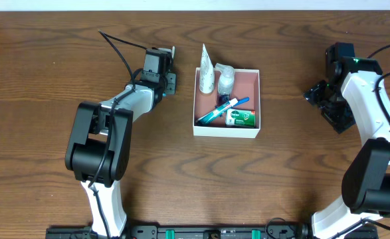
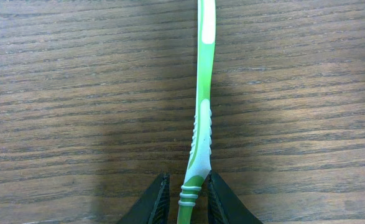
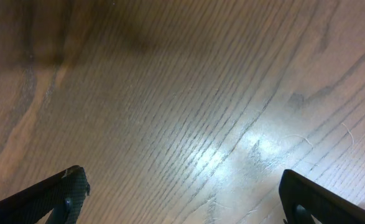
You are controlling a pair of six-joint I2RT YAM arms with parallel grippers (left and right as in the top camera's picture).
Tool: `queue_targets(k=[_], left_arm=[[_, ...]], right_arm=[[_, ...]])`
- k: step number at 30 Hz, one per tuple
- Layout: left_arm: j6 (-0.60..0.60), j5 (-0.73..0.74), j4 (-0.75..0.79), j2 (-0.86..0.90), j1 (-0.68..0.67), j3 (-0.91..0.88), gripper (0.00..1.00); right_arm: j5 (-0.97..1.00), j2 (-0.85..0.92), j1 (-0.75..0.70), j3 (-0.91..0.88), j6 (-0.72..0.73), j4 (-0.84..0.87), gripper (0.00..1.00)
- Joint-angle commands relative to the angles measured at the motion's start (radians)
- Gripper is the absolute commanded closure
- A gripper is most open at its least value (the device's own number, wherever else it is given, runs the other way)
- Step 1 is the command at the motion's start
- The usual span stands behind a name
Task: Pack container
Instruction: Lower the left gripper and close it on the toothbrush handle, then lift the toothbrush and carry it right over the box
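The container (image 1: 258, 99), a square white box with a reddish-brown inside, stands at the table's middle. It holds a white tube (image 1: 206, 70), a small clear bottle (image 1: 226, 79), a blue-and-teal toothbrush (image 1: 222, 109) and a green-and-white packet (image 1: 241, 118). My left gripper (image 1: 163, 72) (image 2: 187, 177) is left of the container, part open around the handle end of a green-and-white toothbrush (image 2: 204, 93). That toothbrush points away over the wood, and its head is out of the left wrist view. My right gripper (image 1: 329, 99) (image 3: 182, 177) is open and empty over bare wood, right of the container.
The wooden table (image 1: 48, 79) fills the view. Black cables (image 1: 118, 46) run behind the left arm. The right arm (image 1: 364, 99) stands along the right edge.
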Motion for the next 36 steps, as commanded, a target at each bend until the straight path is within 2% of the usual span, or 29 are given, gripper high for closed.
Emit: queue_targets(k=[1,16,19,20,23,36], left_arm=[[0.006,-0.002,0.002,0.018,0.004,0.016,0.78],[0.006,-0.001,-0.024,0.018,0.005,0.016,0.78],[0.006,-0.001,-0.024,0.018,0.005,0.016,0.81],[0.006,-0.001,-0.024,0.018,0.005,0.016,0.86],[0.006,-0.001,-0.024,0.018,0.005,0.016,0.88],[0.006,-0.001,-0.020,-0.008,0.005,0.017,0.89]], right_arm=[[0.011,0.006,-0.005,0.007,-0.004,0.000,0.01],[0.011,0.006,-0.005,0.007,-0.004,0.000,0.01],[0.011,0.006,-0.005,0.007,-0.004,0.000,0.01],[0.011,0.006,-0.005,0.007,-0.004,0.000,0.01],[0.011,0.006,-0.005,0.007,-0.004,0.000,0.01],[0.011,0.006,-0.005,0.007,-0.004,0.000,0.01]])
